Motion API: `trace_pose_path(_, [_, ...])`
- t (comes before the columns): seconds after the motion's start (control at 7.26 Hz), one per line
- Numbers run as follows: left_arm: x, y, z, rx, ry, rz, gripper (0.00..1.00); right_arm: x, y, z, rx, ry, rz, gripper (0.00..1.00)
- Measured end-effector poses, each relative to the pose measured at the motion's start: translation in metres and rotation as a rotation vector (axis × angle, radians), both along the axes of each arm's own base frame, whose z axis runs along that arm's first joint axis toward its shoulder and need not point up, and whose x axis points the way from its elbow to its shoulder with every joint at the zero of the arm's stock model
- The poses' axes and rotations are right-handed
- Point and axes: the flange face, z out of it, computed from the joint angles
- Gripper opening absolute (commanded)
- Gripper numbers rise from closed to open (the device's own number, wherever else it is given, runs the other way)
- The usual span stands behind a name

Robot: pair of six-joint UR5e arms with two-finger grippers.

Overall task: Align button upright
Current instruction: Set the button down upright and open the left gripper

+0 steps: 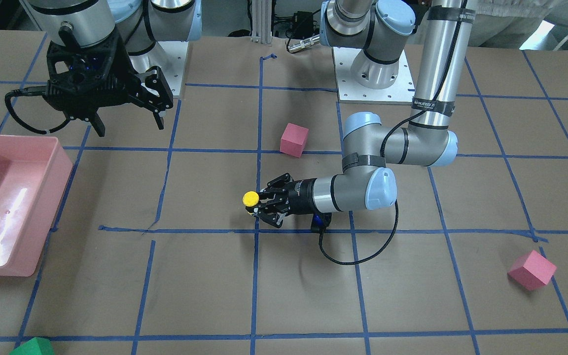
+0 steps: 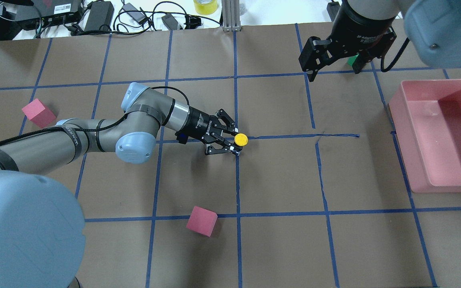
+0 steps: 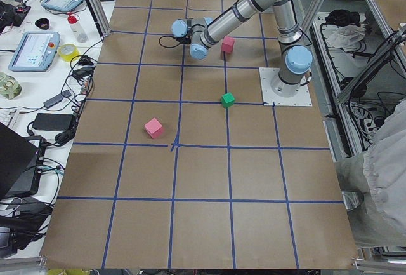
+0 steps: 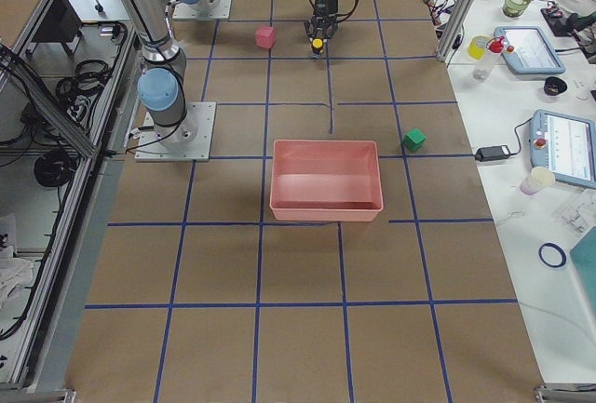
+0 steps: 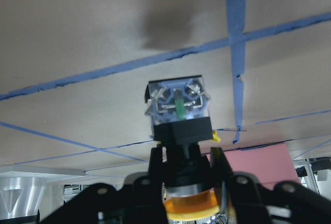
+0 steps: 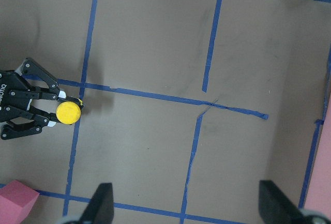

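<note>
The button shows its round yellow cap from above (image 2: 241,139) near the table's middle, by a blue tape crossing; it also shows in the front view (image 1: 250,198). My left gripper (image 2: 235,141) lies low and near horizontal and is shut on the button's black body. In the left wrist view the fingers (image 5: 155,168) clamp the body (image 5: 181,131), the clear-and-silver base block (image 5: 177,102) faces the table and the cap sits at the opposite end. I cannot tell whether the base touches the table. My right gripper (image 2: 334,70) hangs open and empty, high above the far right.
A pink bin (image 2: 402,132) stands at the right edge. Pink cubes lie near the left arm's elbow (image 2: 38,113) and in front of the button (image 2: 201,221). A green cube (image 2: 352,61) shows behind the right gripper. Blue tape lines grid the brown table.
</note>
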Motion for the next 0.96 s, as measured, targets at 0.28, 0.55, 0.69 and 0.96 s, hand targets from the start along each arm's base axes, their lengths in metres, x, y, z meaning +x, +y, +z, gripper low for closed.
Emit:
trace_pose_path(0.28, [0.005,-0.001,-0.006,0.01,-0.009,0.007,0.61,0.0,0.001,-0.003,0.005,-0.001,0.0,1.0])
trace_pose_path(0.55, [0.021,-0.007,-0.007,0.009,-0.025,0.03,1.0,0.0,0.001,-0.005,0.009,-0.002,0.0,1.0])
trace_pose_path(0.69, [0.025,-0.008,-0.007,0.007,-0.029,0.035,1.0,0.0,0.001,-0.005,0.01,-0.002,0.0,1.0])
trace_pose_path(0.96, [0.033,-0.016,0.003,-0.028,-0.059,0.037,1.0,0.0,0.001,-0.006,0.011,-0.002,0.0,1.0])
